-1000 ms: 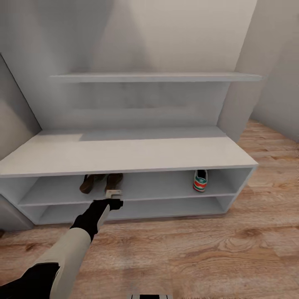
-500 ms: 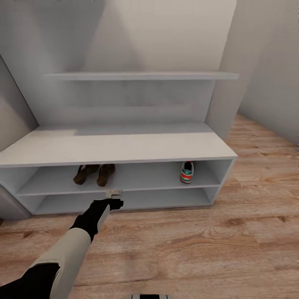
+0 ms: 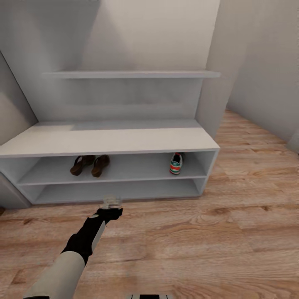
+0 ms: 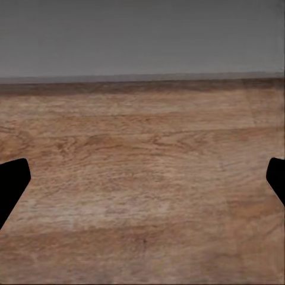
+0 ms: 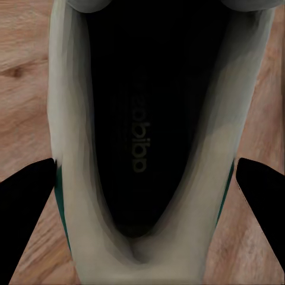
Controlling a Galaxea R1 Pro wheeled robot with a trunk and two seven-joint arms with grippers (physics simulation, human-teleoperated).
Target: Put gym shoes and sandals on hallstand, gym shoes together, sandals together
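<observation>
The hallstand (image 3: pixel 124 141) stands against the wall. Two dark brown sandals (image 3: pixel 77 165) (image 3: pixel 100 165) lie side by side in its upper compartment, toward the left. One gym shoe (image 3: pixel 176 163) sits at the right end of that compartment, heel out. My left gripper (image 3: pixel 111 202) hangs open over the corridor floor (image 3: pixel 232 232) in front of the rack, its fingertips (image 4: pixel 12 184) wide apart with nothing between them. In the right wrist view the second gym shoe (image 5: pixel 142 89) shows from above, and my right gripper (image 5: pixel 142 190) is shut on its sides, above the floor.
A long wall shelf (image 3: pixel 124 74) runs above the rack. A grey wall corner (image 3: pixel 211 95) rises at the rack's right end, with open plank floor beyond it at the right. Another grey unit's edge (image 3: pixel 10 195) shows at the far left.
The camera has backed away and turned, so the rack looks smaller and sits further left. My left gripper has drawn back from the shelf edge beside the sandals to over the floor.
</observation>
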